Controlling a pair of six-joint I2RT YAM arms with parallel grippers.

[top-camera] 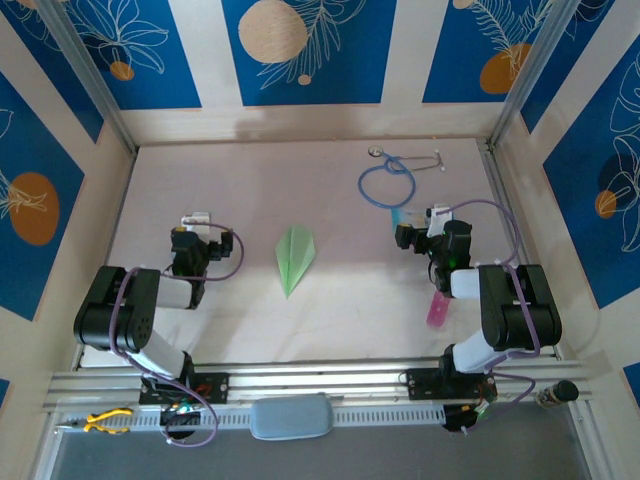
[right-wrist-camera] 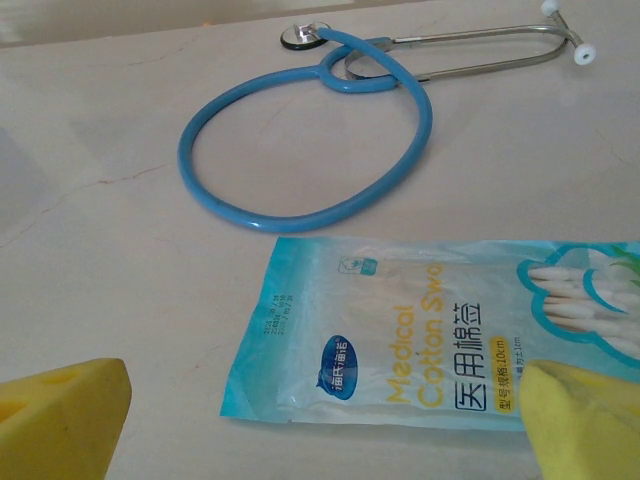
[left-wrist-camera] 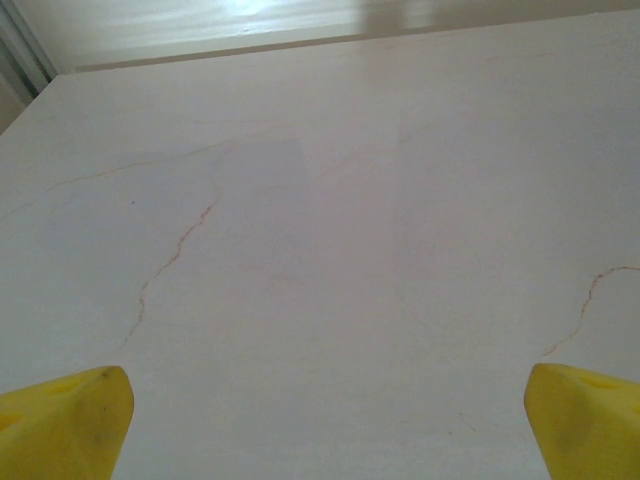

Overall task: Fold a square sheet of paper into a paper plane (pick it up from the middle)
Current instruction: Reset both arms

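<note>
I log left gripper (left-wrist-camera: 325, 425) and right gripper (right-wrist-camera: 325, 420) both spread wide, empty, flanking the paper plane (top-camera: 295, 257).

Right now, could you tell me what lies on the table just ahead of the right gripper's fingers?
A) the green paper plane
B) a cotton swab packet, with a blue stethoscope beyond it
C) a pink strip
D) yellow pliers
B: the right wrist view shows the cotton swab packet just ahead of the open right gripper, with the stethoscope beyond it.
</note>
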